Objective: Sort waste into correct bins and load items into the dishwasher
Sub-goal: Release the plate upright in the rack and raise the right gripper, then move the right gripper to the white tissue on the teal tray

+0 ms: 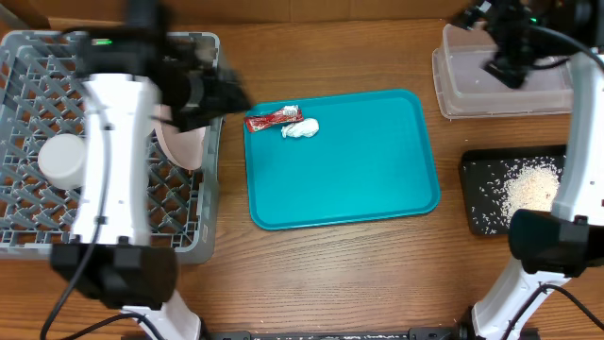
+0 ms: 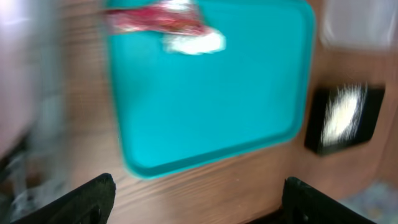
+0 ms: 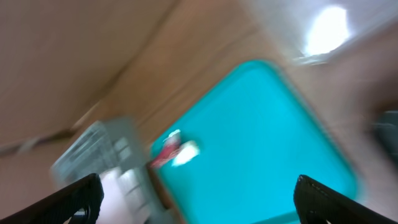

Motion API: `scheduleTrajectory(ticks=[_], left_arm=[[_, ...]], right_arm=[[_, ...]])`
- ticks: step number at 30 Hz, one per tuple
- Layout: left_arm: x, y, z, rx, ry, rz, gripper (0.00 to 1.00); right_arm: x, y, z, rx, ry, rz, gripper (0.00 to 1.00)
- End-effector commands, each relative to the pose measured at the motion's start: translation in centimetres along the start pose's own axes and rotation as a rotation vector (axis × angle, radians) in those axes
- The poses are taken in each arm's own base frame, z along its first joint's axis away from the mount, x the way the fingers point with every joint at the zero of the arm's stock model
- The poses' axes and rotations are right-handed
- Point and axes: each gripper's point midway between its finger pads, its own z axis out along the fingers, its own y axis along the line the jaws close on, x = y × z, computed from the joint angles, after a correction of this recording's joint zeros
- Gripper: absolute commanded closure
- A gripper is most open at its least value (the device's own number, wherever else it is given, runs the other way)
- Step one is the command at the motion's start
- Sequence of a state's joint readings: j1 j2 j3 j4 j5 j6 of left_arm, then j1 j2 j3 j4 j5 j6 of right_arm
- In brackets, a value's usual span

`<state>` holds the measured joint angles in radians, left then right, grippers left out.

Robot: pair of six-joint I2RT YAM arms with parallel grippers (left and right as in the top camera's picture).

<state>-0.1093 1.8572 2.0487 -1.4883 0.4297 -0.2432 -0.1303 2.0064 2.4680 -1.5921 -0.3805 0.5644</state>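
Overhead camera, Ben: where does the waste lie?

Ben: The small red printed wrapper packet (image 1: 272,119) and the crumpled white tissue wad (image 1: 301,128) lie touching, or nearly so, at the far left corner of the flat teal plastic serving tray (image 1: 377,189). Off to the right, loose white rice scraps (image 1: 530,187) sit in the shallow black rectangular tray (image 1: 477,179). The right gripper (image 1: 502,66) hangs over the clear rectangular plastic tub (image 1: 453,99). The left gripper (image 1: 226,94) is a blur at the right wall of the square grey lattice dish rack (image 1: 28,66), just beside a pale round plate (image 1: 181,142) that seems to stand on edge. A small white cup (image 1: 61,159) sits in the rack.

Ana: Left wrist?

Ben: Smeared. Its fingers (image 2: 87,196) stand wide apart with nothing between them. Packet and wad show at the tray's top edge.

Ana: Right wrist?

Ben: Blurred too. Its fingers (image 3: 68,199) are spread and empty, with the teal tray far below.

Ana: What could go wrong?

Ben: My guess is that, with packet and wad so close, one pinch could take both and drop them in the same bin. The left arm could also clip the plate and tip it over the rack wall.
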Motion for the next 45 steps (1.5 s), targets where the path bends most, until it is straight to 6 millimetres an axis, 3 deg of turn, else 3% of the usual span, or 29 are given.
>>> scheduleTrajectory(ticks=[1, 4, 8, 14, 16, 19, 23, 26, 30, 33, 39, 45], left_arm=[[1.2, -3.9, 3.0, -0.065, 0.017, 0.130, 0.13], [1.4, -5.8, 5.2, -0.190, -0.035, 0.153, 0.15], [1.7, -6.5, 7.9, -0.331, -0.085, 0.131, 0.16], [1.9, -5.7, 13.0, -0.392, -0.017, 0.090, 0.16], [1.8, -4.8, 14.7, -0.415, 0.013, 0.078, 0.24], [1.7, -3.4, 16.5, -0.446, 0.049, 0.062, 0.26], [1.1, -2.3, 16.8, -0.455, 0.053, 0.037, 0.25], [0.1, -2.2, 16.9, -0.439, 0.023, 0.027, 0.28], [-1.6, -1.9, 17.0, -0.443, -0.043, 0.025, 0.55], [-2.2, -2.2, 17.3, -0.426, -0.073, 0.002, 0.51], [-2.3, -1.6, 19.4, -0.411, -0.103, -0.056, 0.23], [-2.0, -0.4, 20.9, -0.411, -0.098, -0.067, 0.19]], right_arm=[[-2.8, -5.0, -1.4, 0.199, -0.125, 0.035, 0.00], [-3.4, -7.6, -2.4, 0.288, -0.147, 0.077, 0.00], [-4.5, -10.5, -3.7, 0.391, -0.197, 0.116, 0.00], [-5.2, -11.9, -4.5, 0.402, -0.215, 0.153, 0.00], [-5.2, -12.0, -4.5, 0.402, -0.216, 0.155, 0.00], [-5.2, -11.9, -4.5, 0.398, -0.213, 0.155, 0.00], [-4.3, -10.2, -3.7, 0.295, -0.151, 0.157, 0.00], [-3.2, -7.8, -3.0, 0.159, -0.071, 0.160, 0.00], [-2.5, -6.3, -2.8, 0.072, -0.022, 0.161, 0.00], [-2.8, -6.2, -2.8, 0.067, -0.032, 0.155, 0.00], [-2.8, -6.2, -2.8, 0.066, -0.033, 0.154, 0.00], [-2.4, -6.3, -2.8, 0.070, -0.018, 0.159, 0.00]])
